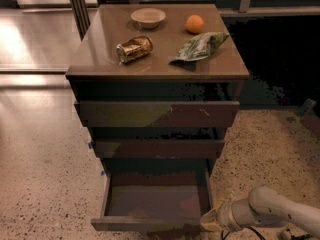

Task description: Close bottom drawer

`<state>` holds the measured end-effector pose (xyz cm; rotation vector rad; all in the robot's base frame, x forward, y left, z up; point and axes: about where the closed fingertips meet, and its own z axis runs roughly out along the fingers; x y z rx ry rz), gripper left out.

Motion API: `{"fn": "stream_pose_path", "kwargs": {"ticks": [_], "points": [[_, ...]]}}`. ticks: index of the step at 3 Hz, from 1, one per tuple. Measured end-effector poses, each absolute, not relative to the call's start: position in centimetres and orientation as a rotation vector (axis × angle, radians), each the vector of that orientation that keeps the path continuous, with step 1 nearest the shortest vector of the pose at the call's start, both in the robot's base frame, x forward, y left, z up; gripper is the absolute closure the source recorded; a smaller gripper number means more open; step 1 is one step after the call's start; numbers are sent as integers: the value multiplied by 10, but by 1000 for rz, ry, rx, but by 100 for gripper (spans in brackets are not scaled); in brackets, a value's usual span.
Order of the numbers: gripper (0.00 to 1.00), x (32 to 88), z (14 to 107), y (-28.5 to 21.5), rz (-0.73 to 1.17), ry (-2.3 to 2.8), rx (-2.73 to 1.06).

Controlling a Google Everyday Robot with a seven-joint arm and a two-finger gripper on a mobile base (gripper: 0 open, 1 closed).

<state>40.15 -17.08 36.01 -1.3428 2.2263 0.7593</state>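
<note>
The bottom drawer (155, 200) stands pulled out from the brown cabinet, a shallow box with a dull grey-brown floor and a narrow dark front (145, 225) at the lower edge of the camera view. My gripper (210, 219) comes in low from the right on a white arm (272, 214). It sits right at the drawer's front right corner. Its tips are hard to make out against the drawer front.
Two more drawer fronts (157, 114) sit above, the top one widest. On the cabinet top (100, 59) lie a white bowl (148, 17), an orange (195, 23), a crushed can (134, 49) and a green chip bag (201, 46). Speckled floor (45, 194) surrounds the cabinet.
</note>
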Motion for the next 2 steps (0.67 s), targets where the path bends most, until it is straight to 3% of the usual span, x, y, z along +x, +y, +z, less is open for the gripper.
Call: {"fn": "stream_pose_path", "kwargs": {"ticks": [2], "points": [[100, 391, 340, -159, 823, 2215, -1341]]}}
